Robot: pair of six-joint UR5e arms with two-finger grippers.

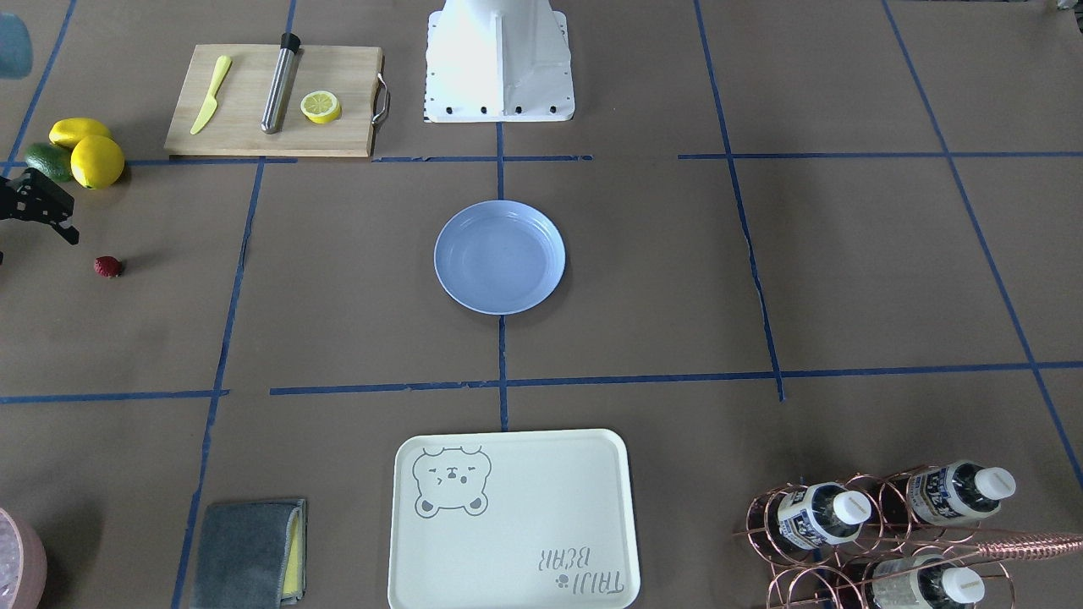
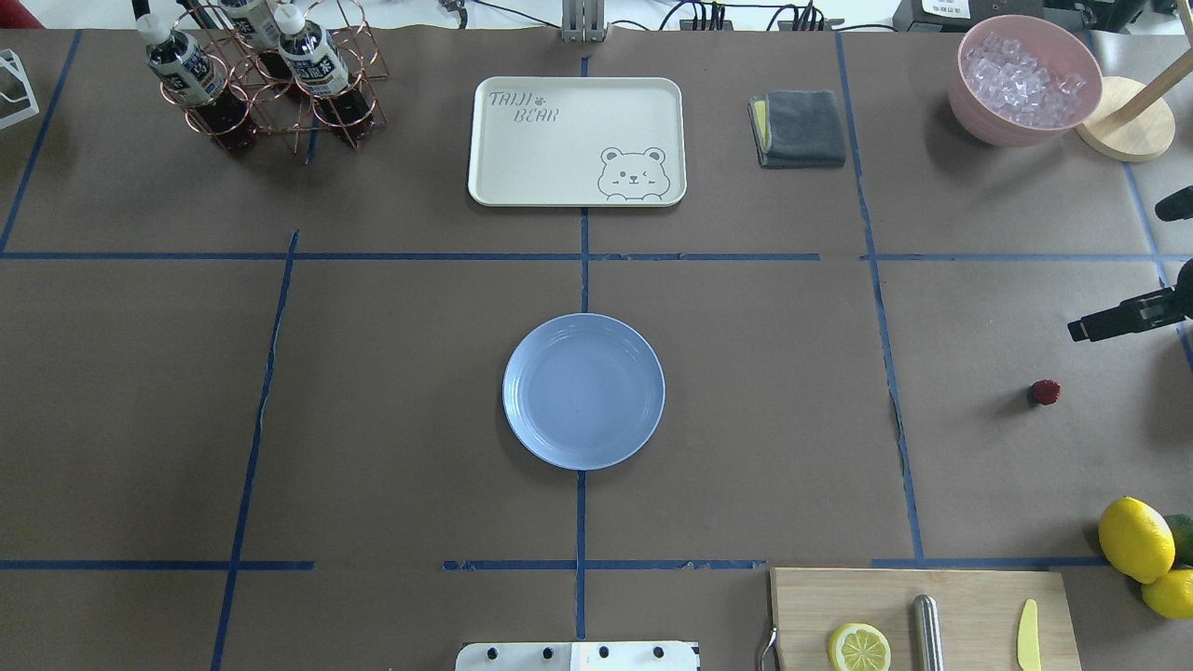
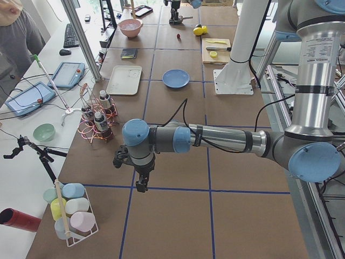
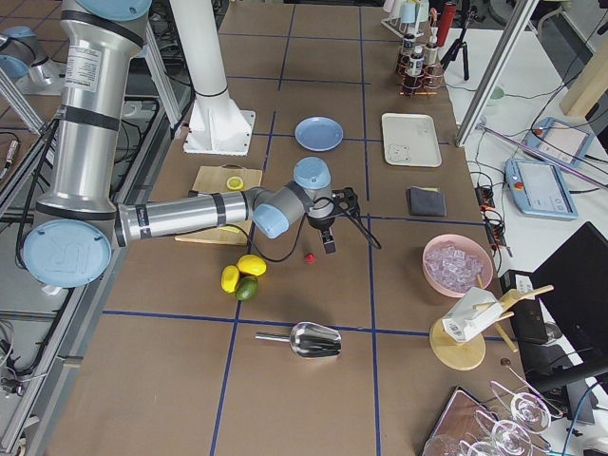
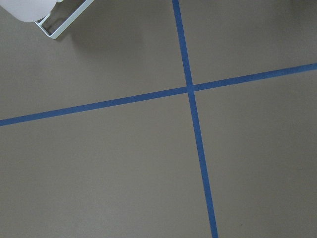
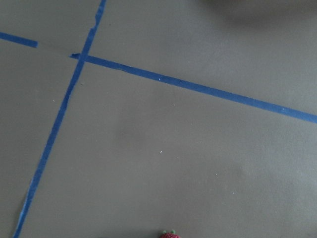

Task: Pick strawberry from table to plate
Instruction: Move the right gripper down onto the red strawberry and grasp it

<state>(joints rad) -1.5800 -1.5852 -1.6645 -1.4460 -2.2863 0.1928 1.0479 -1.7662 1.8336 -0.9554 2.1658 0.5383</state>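
The strawberry [image 2: 1045, 392] is a tiny red berry lying on the brown table [image 2: 373, 419] far out on my right side; it also shows as the berry [image 1: 107, 267] in the front view. The right wrist view catches only the strawberry's top [image 6: 170, 234] at its bottom edge. My right gripper [image 2: 1116, 271] hovers just beyond the berry, open and holding nothing. The light-blue plate [image 2: 583, 390] sits bare at the table's centre. My left gripper [image 3: 141, 183] hangs over the table's left end, open and holding nothing.
Two lemons [image 2: 1135, 539] and a green fruit lie near the strawberry, beside a cutting board [image 2: 969, 606] carrying a lemon slice, knife and metal tube. The bear tray [image 2: 576, 140], grey cloth [image 2: 800, 128], ice bowl [image 2: 1025, 79] and bottle rack [image 2: 261, 75] line the far side.
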